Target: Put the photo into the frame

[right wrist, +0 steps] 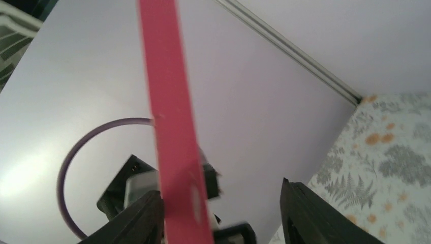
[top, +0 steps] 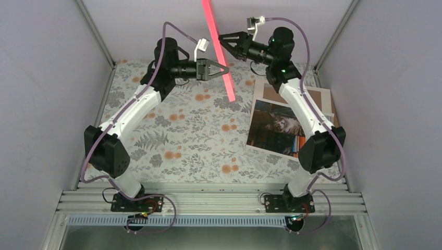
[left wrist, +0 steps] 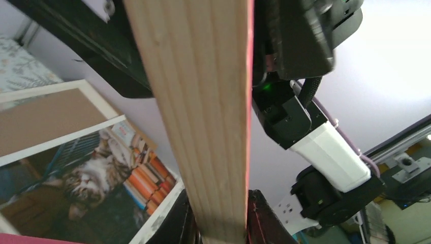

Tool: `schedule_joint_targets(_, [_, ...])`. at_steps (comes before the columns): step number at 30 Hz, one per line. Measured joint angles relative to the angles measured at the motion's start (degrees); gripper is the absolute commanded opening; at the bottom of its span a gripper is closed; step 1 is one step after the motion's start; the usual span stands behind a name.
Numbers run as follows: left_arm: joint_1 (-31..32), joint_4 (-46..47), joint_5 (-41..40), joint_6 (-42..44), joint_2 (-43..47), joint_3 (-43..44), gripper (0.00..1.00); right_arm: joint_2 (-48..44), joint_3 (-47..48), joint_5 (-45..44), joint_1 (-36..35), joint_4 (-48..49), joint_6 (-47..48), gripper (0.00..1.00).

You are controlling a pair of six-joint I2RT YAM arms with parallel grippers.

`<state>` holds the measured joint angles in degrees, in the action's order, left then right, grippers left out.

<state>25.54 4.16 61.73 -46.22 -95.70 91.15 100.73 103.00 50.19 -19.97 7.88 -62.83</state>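
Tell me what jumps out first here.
The bright pink frame hangs edge-on in mid-air over the far middle of the table, clamped by the left fingers, with the right fingers open around it. On the table's right side, the cat photo lies flat, partly overlapping a brown board.

White-and-black arms [top: 136,104], purple cables [right wrist: 63,178]
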Motion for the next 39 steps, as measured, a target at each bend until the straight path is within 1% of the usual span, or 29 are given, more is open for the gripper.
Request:
schedule_joint_targets(2, [-0.5, -3.4, 0.2, 3.0, 1.0, 0.0, 0.02, -2.8, -4.9, -0.2, 1.0, -1.0, 3.0, 0.72])
schedule_joint_targets(4, [-1.6, -7.5, 0.3, 6.7, 2.4, -0.1, 0.02, -5.2, -8.9, -0.5, 2.5, -2.8, 5.3, 0.91])
schedule_joint_targets(5, [-2.2, -9.8, -0.1, 9.1, 3.5, -0.2, 0.02, -6.6, -10.7, -0.8, 3.6, -3.9, 6.7, 0.98])
schedule_joint_targets(6, [-2.8, -12.2, -0.5, 11.8, 4.4, -0.3, 0.02, -7.7, -12.2, -1.2, 4.8, -5.1, 8.4, 1.00])
schedule_joint_targets(8, [-3.8, -18.2, -2.7, 19.3, 6.6, -0.1, 0.02, -10.1, -14.0, -2.5, 7.6, -8.4, 12.9, 1.00])
schedule_joint_targets(12, [-4.5, -33.6, -10.1, 39.4, 9.9, 2.8, 0.02, -14.8, -14.8, -7.3, 12.6, -14.5, 24.5, 1.00])
schedule_joint_targets(15, [-4.0, -44.8, -16.2, 54.8, 12.7, 2.8, 0.02, -18.8, -15.8, -12.3, 13.6, -17.4, 33.0, 1.00])
schedule_joint_targets(19, [-3.5, -56.0, -24.9, 71.3, 17.3, -2.9, 0.02, -24.0, -18.9, -15.3, 14.2, -21.9, 44.7, 1.00])
schedule_joint_targets(23, [-3.5, -65.4, -34.4, 84.1, 20.8, -9.5, 0.02, -26.3, -21.1, -16.2, 15.1, -25.4, 52.8, 1.00])
schedule_joint_targets(25, [-3.5, -69.1, -39.1, 89.0, 21.7, -12.3, 0.02, -27.2, -22.5, -16.6, 15.7, -27.2, 55.3, 1.00])
schedule_joint_targets(28, [-3.5, -72.9, -43.8, 92.2, 21.7, -15.1, 0.02, -28.4, -26.3, -17.1, 17.2, -28.8, 56.4, 1.00])
schedule_joint_targets(30, [-3.5, -74.3, -45.1, 91.1, 21.2, -15.9, 0.02, -29.0, -29.5, -17.3, 18.3, -29.5, 56.0, 1.00])
schedule_joint_targets(34, [-3.1, -74.0, -47.1, 84.0, 17.9, -16.1, 0.02, -29.1, -35.0, -17.4, 19.5, -30.5, 54.1, 1.00])
schedule_joint_targets(39, [-2.8, -70.3, -49.6, 73.4, 10.7, -16.8, 0.02, -29.1, -37.5, -17.3, 20.2, -30.5, 51.3, 1.00])
